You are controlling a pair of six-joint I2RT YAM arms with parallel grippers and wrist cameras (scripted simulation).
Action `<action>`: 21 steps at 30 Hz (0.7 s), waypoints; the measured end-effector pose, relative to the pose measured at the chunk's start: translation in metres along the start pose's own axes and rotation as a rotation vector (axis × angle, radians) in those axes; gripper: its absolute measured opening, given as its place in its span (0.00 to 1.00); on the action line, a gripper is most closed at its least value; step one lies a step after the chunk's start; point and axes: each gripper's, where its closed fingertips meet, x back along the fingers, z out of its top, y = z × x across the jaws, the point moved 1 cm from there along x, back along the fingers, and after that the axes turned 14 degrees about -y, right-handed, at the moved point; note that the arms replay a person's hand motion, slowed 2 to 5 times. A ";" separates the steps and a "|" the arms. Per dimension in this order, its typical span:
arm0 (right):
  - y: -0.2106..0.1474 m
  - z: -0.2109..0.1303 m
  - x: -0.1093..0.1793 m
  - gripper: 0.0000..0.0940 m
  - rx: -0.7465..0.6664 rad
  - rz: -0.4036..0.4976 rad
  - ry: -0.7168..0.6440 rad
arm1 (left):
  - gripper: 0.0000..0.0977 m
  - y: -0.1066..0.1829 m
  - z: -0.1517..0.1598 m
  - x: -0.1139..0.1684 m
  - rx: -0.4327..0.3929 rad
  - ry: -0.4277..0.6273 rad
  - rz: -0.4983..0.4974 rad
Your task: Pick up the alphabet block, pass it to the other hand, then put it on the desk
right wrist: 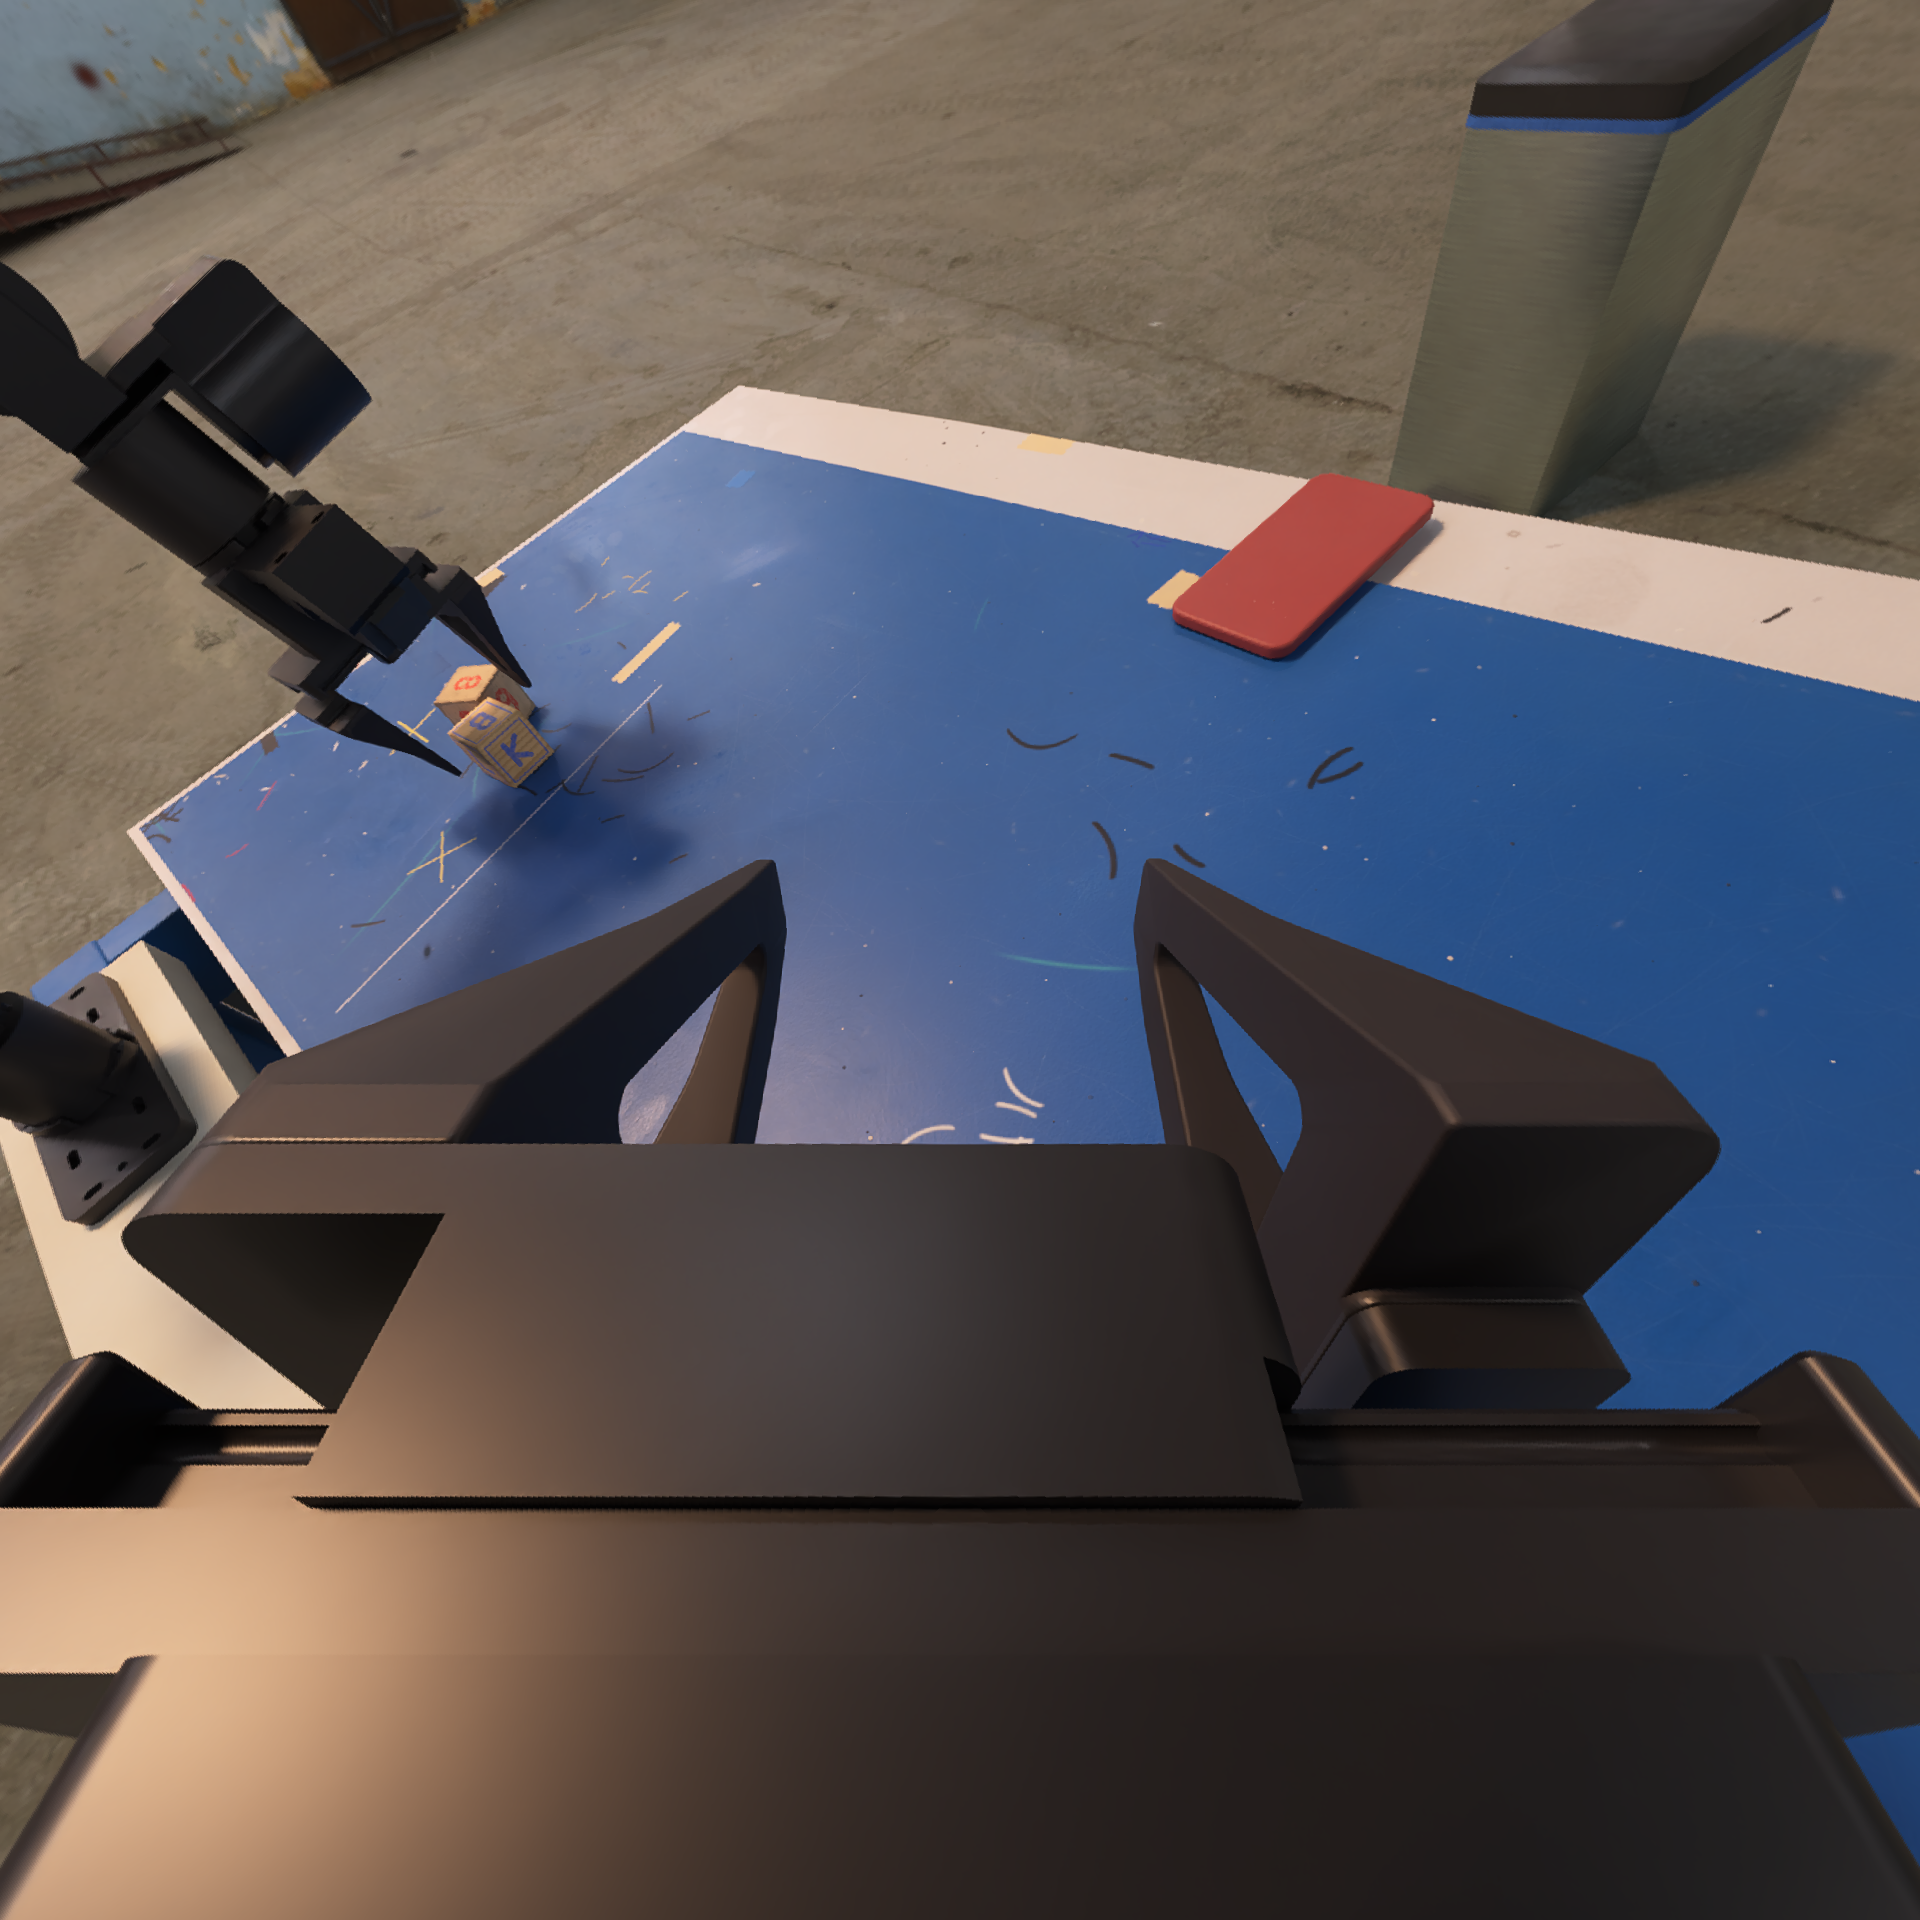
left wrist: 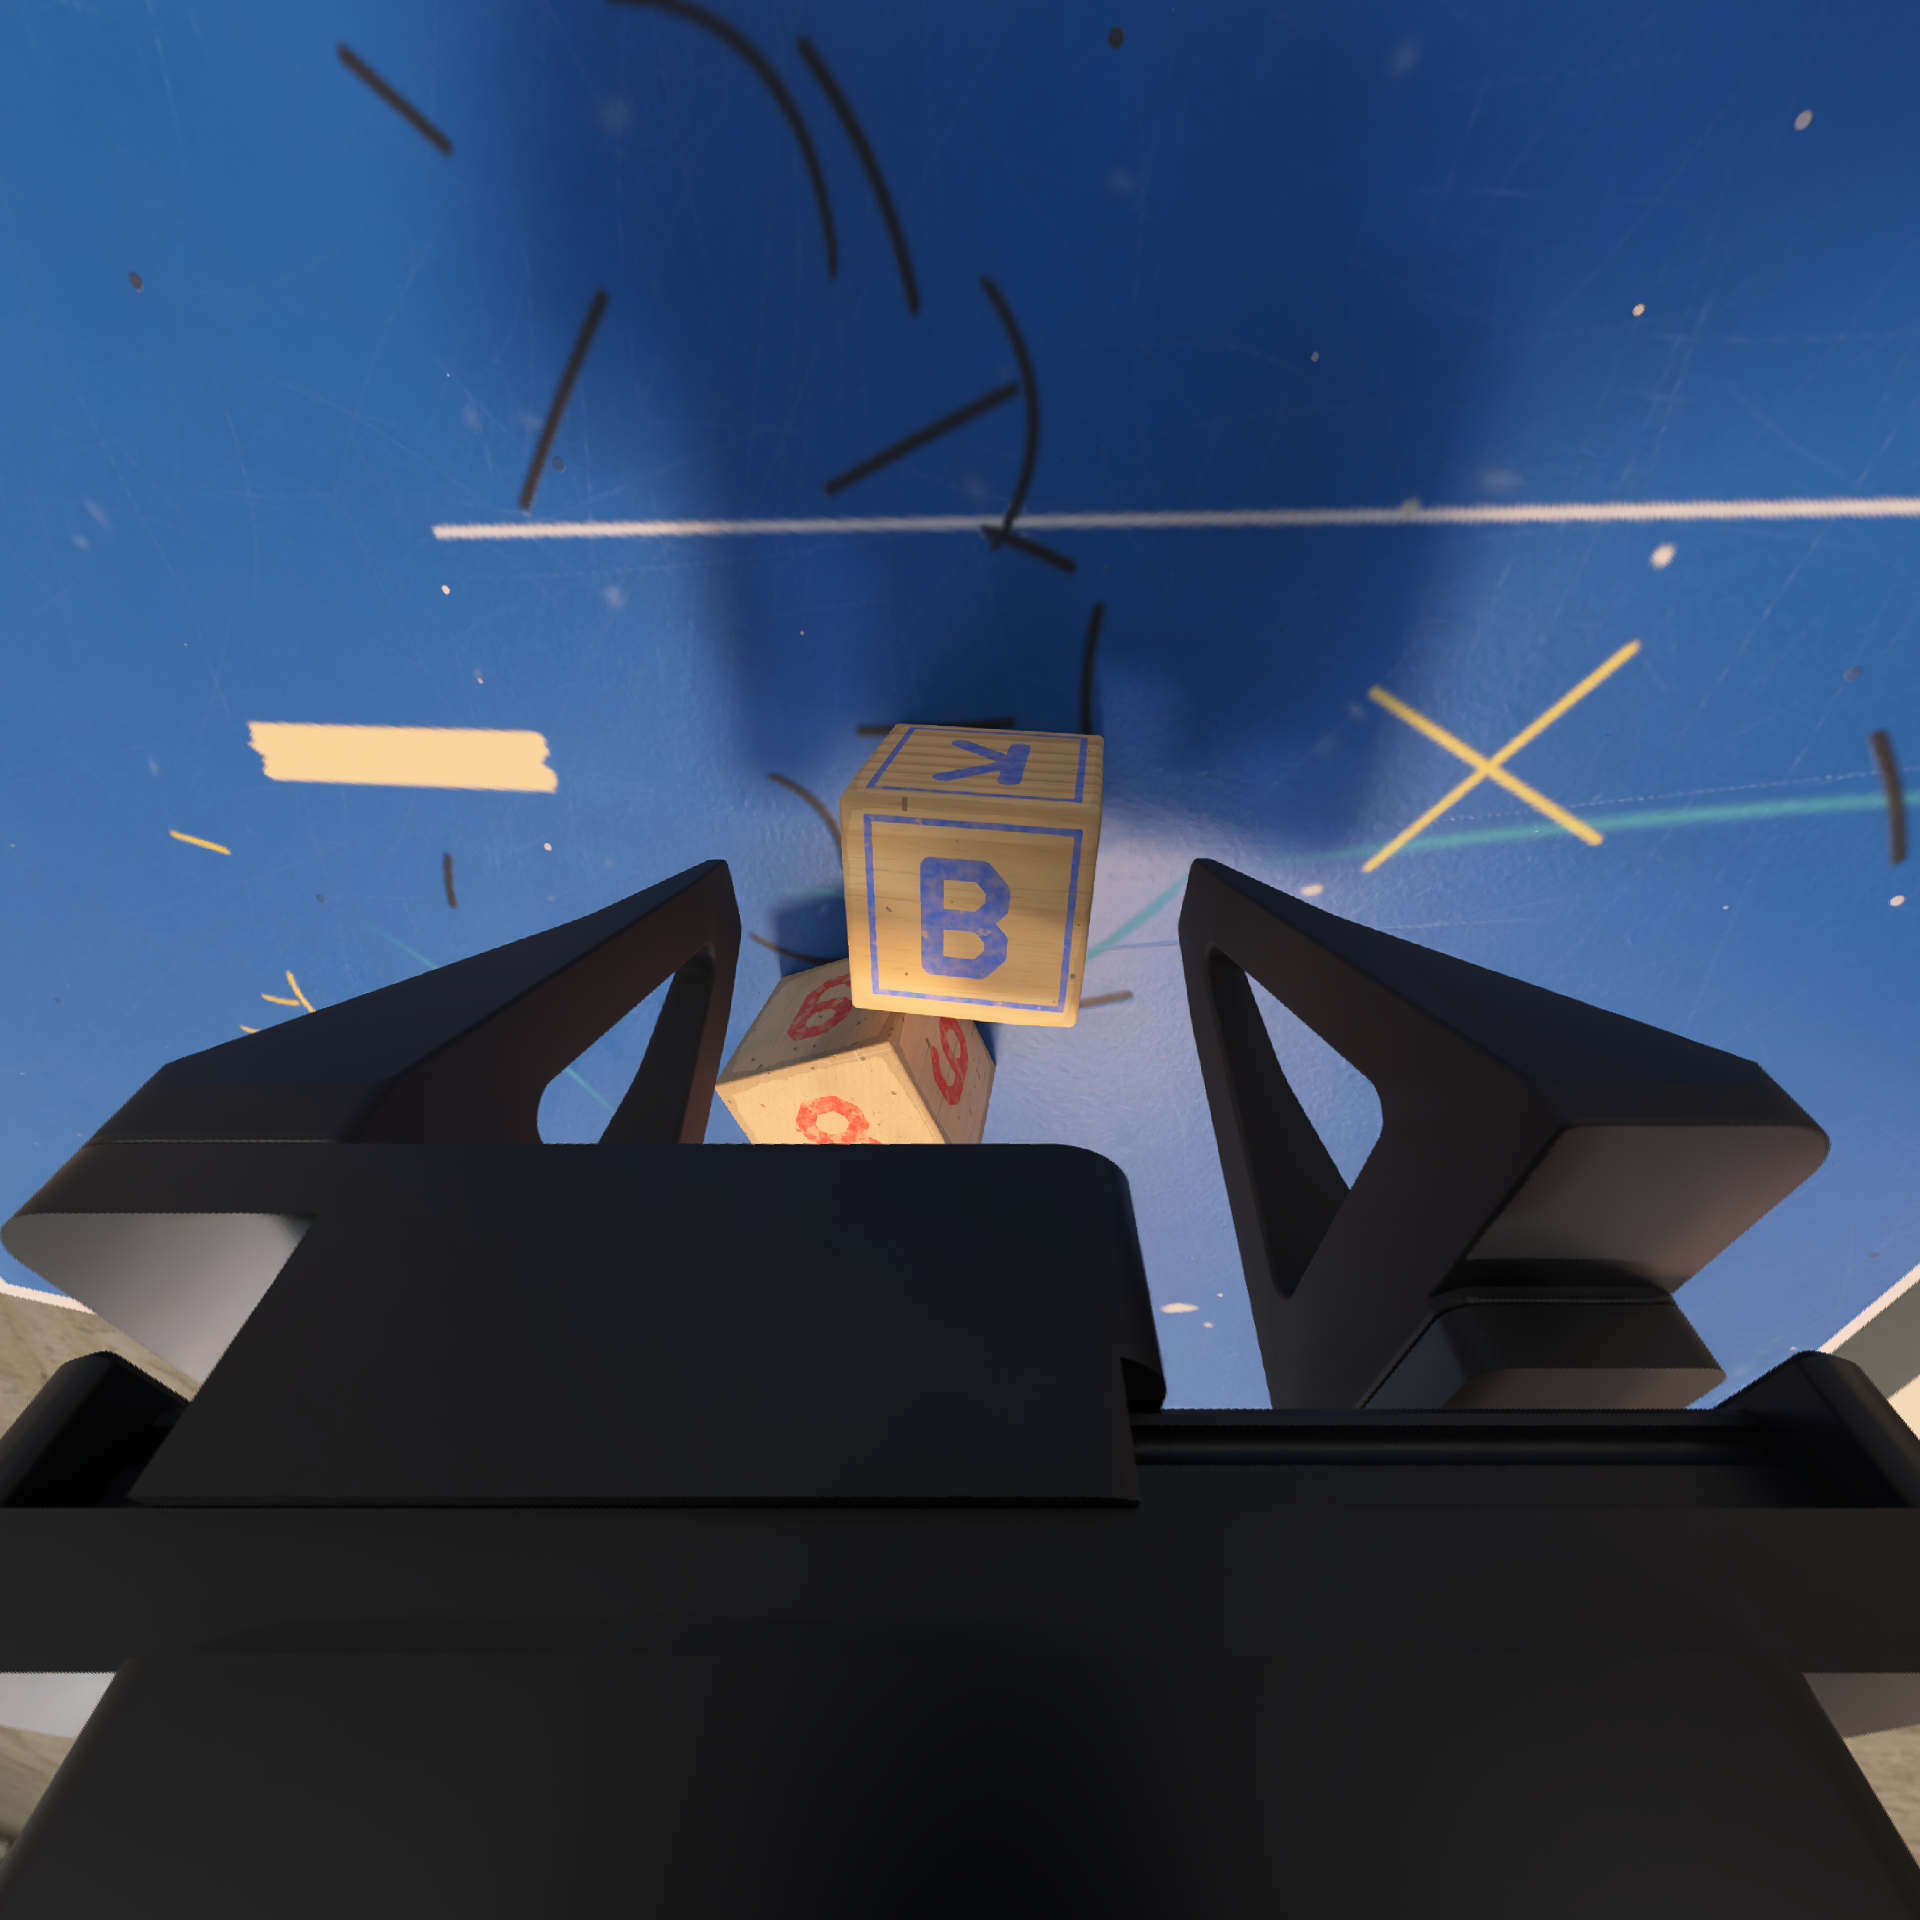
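Blue desk surface (right wrist: pixel 1195 831), scuffed and marked with dark strokes, pale tape and a yellow cross, fills both views; a concrete floor lies beyond its white edge. Two wooden blocks sit near the far-left corner of the desk. The alphabet block (left wrist: pixel 971 883) is a light wooden cube with blue framed letters on its faces; it stands just beside, and appears to touch, a second block with red markings (left wrist: pixel 862 1081), which sits tilted nearer the left gripper. The left gripper (left wrist: pixel 958 904) is spread wide with one finger on each side of the pair, and no finger contacts either block. The right gripper (right wrist: pixel 958 904) is parted and empty, hanging over a bare part of the desk, well apart from the blocks. A red flat slab (right wrist: pixel 1304 566) lies at the far edge, clear of the work. The step in hand appears to be the approach for the first pick. The next move probably calls for advancing the left gripper past the red-marked block, centring on the alphabet block alone, then closing. Catching both blocks together is the likely fault.
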 end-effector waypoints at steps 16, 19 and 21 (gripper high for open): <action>0.002 -0.006 -0.009 0.61 0.001 0.000 -0.041 | 0.47 0.002 0.001 -0.008 -0.012 -0.020 -0.023; 0.002 -0.007 -0.011 0.61 0.001 0.000 -0.049 | 0.41 0.002 0.000 -0.009 -0.012 -0.025 -0.024; 0.003 -0.007 -0.012 0.61 0.001 0.000 -0.053 | 0.41 0.002 0.000 -0.009 -0.012 -0.026 -0.024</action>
